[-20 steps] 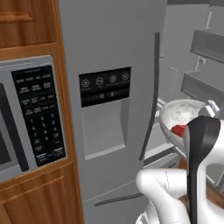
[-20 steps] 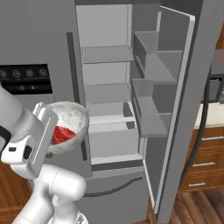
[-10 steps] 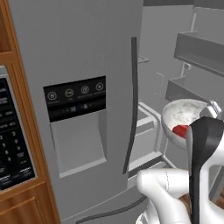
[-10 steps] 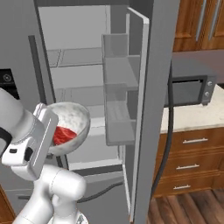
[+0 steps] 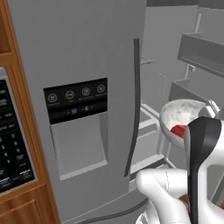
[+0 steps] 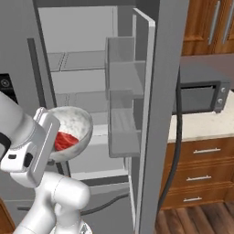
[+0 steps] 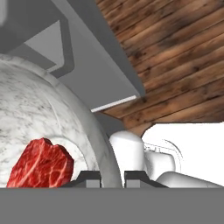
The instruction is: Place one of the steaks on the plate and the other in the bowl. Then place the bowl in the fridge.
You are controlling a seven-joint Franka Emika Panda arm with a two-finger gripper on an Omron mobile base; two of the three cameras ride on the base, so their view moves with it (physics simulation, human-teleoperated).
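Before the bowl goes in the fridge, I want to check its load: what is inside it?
One red steak lies inside the bowl, which the gripper holds by its rim. The near wall hides part of the bowl's floor.

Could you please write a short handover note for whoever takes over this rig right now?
Hand: shut on the bowl's rim, one finger on each side of the wall.
Bowl: held up in the air in front of the open fridge, not yet on a shelf.
Steak: one lies inside the bowl.
Done: that steak is bowled, and the right fridge door stands open.
Left: set the bowl on a shelf inside the fridge and let go.
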